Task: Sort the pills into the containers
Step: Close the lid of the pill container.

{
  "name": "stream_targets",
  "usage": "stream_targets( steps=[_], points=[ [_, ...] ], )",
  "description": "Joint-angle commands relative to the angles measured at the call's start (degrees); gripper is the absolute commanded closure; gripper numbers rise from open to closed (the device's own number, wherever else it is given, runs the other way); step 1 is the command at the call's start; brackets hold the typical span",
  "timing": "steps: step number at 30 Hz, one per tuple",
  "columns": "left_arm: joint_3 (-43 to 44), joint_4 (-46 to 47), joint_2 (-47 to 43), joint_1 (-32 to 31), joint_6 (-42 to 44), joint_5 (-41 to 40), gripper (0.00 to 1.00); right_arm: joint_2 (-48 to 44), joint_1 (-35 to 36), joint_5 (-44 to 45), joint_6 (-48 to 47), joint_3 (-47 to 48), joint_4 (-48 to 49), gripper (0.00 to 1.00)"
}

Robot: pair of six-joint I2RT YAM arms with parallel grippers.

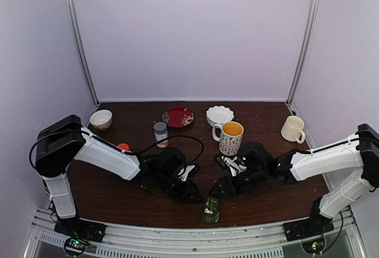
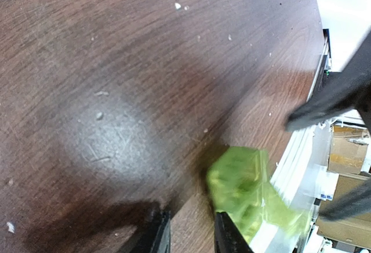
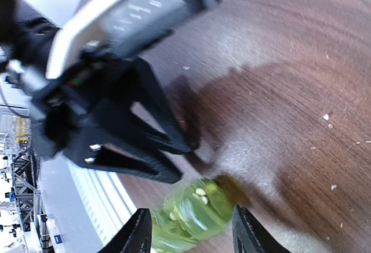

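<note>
While working outward from the near edge of the table [image 1: 112,202], noted the green pill box [image 1: 210,209] lying right at that edge, with pale pills [image 3: 200,193] inside one compartment. Found right gripper [image 3: 190,213] straddling the box, one finger on each side; cannot tell whether pinching or released. Found left gripper [image 2: 190,221] just beside the box, fingers slightly parted over bare tabletop, grasping nothing. Farther back logged patterned mug [image 1: 231,138], small bottle [image 1: 160,134], red plate [image 1: 177,116], white bowl [image 1: 219,115].
</note>
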Motion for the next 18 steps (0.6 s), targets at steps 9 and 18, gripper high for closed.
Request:
stream_targets(
  steps=[9, 18],
  points=[
    [0.8, 1.0, -2.1, -0.3, 0.4, -1.0, 0.71, -4.7, 1.3, -3.5, 6.5, -11.5, 10.1, 0.48],
    [-1.0, 3.9, -4.3, -0.3, -0.3, -0.5, 0.70, 0.0, 3.7, -5.7, 8.2, -12.1, 18.5, 0.41]
  ],
)
